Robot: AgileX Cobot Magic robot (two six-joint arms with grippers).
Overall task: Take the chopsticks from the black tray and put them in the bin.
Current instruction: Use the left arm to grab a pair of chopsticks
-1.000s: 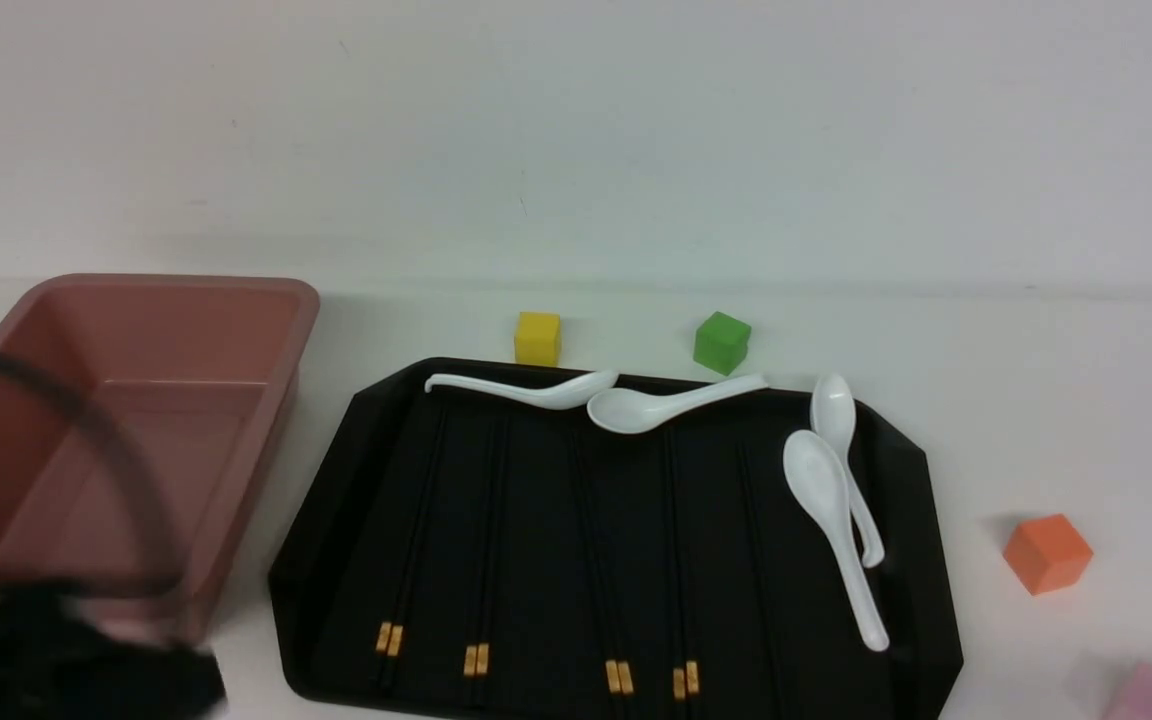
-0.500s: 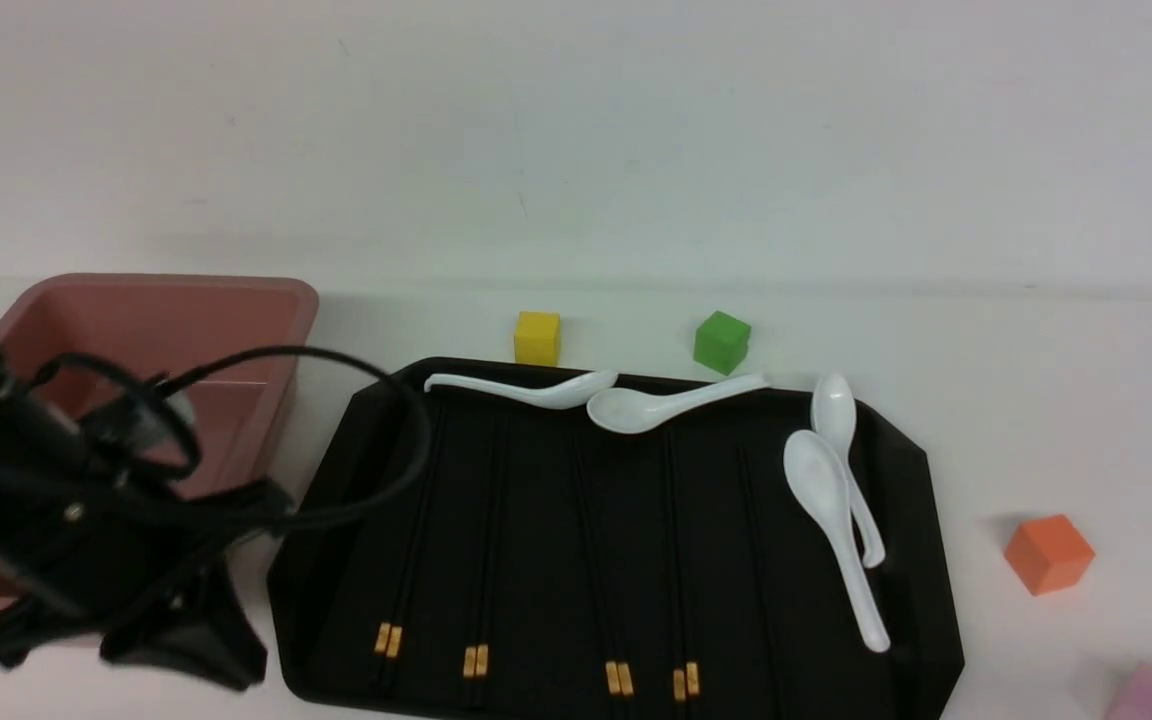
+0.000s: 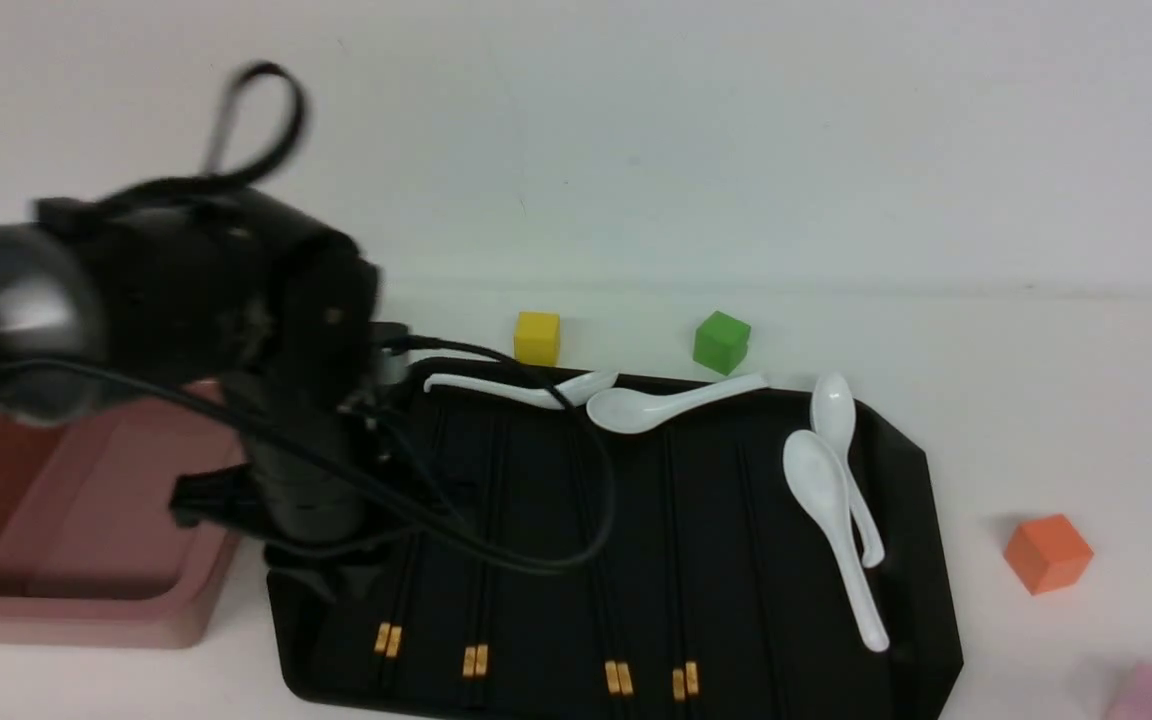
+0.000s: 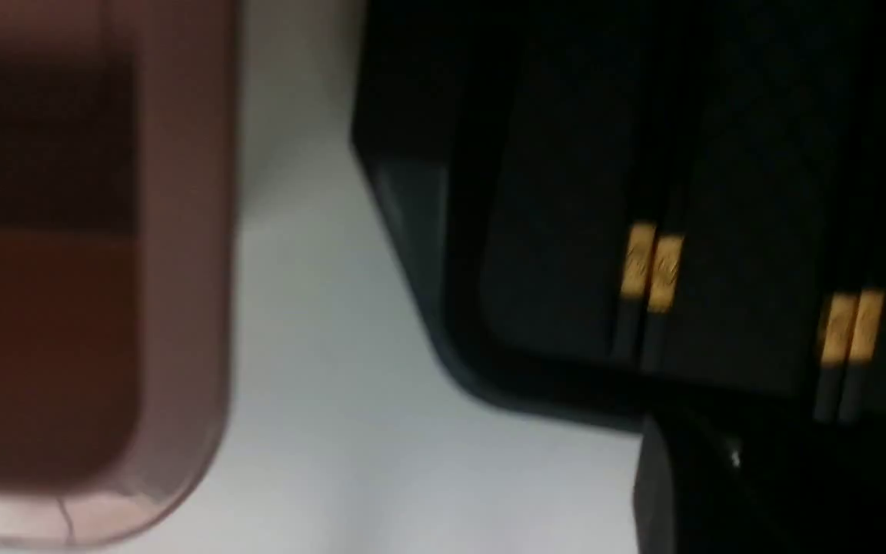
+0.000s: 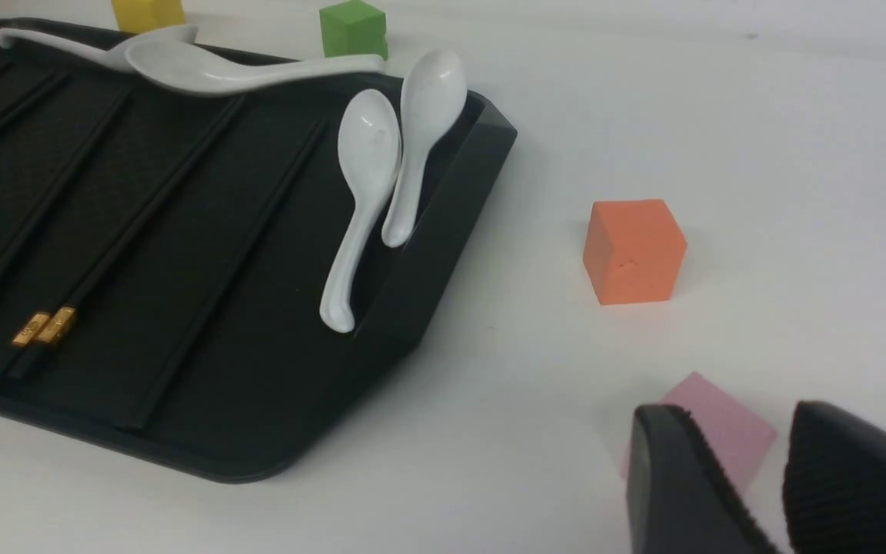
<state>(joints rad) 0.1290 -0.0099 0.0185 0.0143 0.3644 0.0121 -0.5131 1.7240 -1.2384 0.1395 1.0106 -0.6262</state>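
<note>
- While every pair of chopsticks (image 3: 484, 610) we can see lies flat on the black tray (image 3: 936, 600), and the visible part of the bin (image 3: 86, 620) holds none, we judge the first pickup to be the step in hand.
- We see the sticks side by side, their long axes running front to back. The gold-banded thick ends point toward the robot, and the thin tips point toward the far rim where some white spoons (image 3: 636, 405) lie.
- The left fingers (image 3: 336, 585) hang at the tray's left edge, close by the leftmost pair (image 3: 388, 638). That pair's gold bands show just to the right of them and nearer the robot.
- Blur hides those fingers in the front view, and the left wrist view gives only a dark shape at one corner. We cannot tell whether they are apart or together, though nothing appears held.
- The right fingers (image 5: 681, 477) sit well off the tray's right side, near the pink cube (image 5: 712, 408). Only their tips show, part open and gripping nothing, and they plainly do not meet.
- We judge the left arm the nearer one, and the bin stands just beside the tray on that same side.
- The coming move turns, we think, on closing across the pair's narrow width, at right angles to its long axis. Thin sticks lying flat give little to catch.
</note>
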